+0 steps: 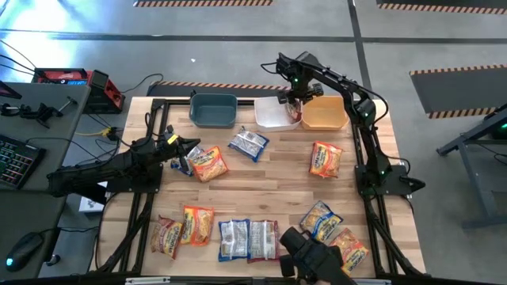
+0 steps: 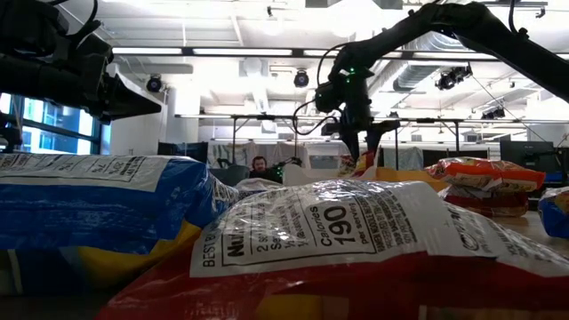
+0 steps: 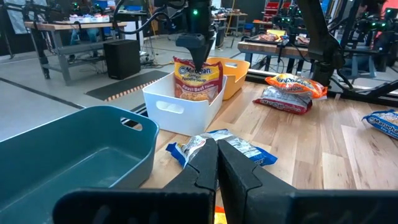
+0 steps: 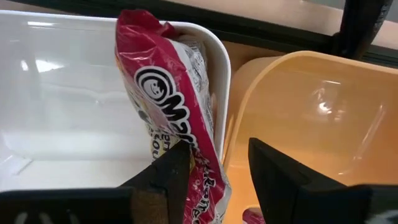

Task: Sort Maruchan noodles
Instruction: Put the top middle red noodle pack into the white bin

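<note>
Upper centre of the overhead frame: right gripper (image 1: 291,101) part open at a maroon noodle packet (image 4: 177,118) upright, long axis vertical, in the white bin (image 1: 269,119), tight against the wall nearest the orange bin (image 1: 325,116). Left gripper (image 1: 187,153) pressed together, mid-left, beside an orange packet (image 1: 208,163).

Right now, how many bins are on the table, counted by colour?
Dark blue bin: 1
White bin: 1, with the maroon-and-white packet standing in it
Orange bin: 1
Total: 3 bins
</note>
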